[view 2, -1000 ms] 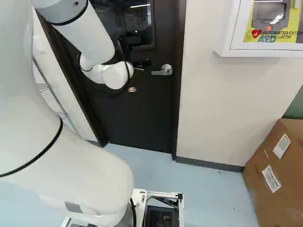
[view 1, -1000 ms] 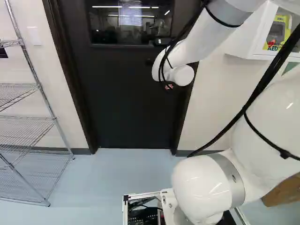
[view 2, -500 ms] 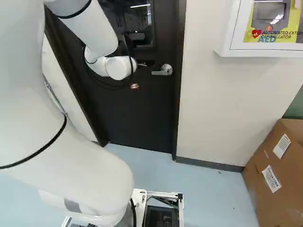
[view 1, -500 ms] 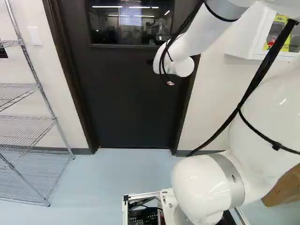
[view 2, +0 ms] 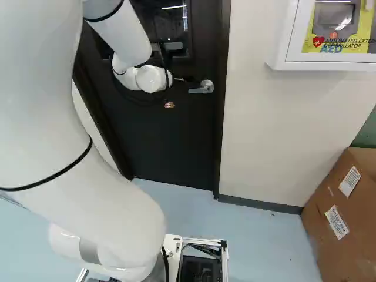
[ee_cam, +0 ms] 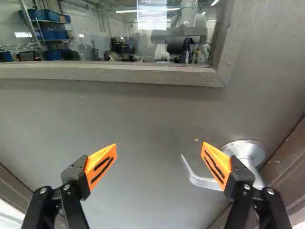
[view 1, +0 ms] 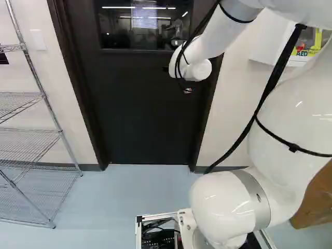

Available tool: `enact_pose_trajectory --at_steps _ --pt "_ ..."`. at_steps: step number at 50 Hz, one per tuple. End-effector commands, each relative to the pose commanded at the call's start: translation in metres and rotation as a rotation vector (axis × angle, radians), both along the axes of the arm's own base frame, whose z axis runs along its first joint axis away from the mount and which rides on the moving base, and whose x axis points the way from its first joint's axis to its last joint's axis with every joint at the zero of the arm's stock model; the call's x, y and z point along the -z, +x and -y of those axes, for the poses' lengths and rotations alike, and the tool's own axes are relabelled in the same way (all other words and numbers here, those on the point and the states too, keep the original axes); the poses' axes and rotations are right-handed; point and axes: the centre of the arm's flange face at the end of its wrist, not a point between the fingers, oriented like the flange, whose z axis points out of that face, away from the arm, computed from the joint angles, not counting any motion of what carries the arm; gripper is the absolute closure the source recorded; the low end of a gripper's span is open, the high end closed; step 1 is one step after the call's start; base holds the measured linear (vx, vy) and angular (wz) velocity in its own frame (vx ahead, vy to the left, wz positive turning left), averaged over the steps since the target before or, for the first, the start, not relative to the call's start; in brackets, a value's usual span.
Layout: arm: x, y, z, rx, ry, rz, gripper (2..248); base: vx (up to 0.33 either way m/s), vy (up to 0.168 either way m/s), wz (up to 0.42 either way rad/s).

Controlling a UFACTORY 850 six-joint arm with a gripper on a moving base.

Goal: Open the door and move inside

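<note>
Orange-padded fingers (ee_cam: 100, 168) stand wide apart, released, facing the closed door (view 1: 140, 114). At the door's right side is its silver handle (view 2: 204, 87), partly behind one finger in the wrist view. Left of the door stands a wire shelf (view 1: 44, 95).

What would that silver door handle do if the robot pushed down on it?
The handle looks like solid metal, so it probably wouldn't bend. Fixed at one end to a round plate on the door, it would likely pivot down there. Its smooth, shiny surface might be slippery.
</note>
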Motion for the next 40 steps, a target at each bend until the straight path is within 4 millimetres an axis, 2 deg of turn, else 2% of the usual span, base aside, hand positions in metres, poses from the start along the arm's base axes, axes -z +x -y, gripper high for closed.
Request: enact_pose_trajectory --at_steps 13,40 --pt "0.002 0.004 0.005 0.009 0.0 -0.005 3 0.0 0.0 0.0" --pt "0.03 0.014 0.007 0.013 0.0 -0.061 3 0.0 0.0 0.0"
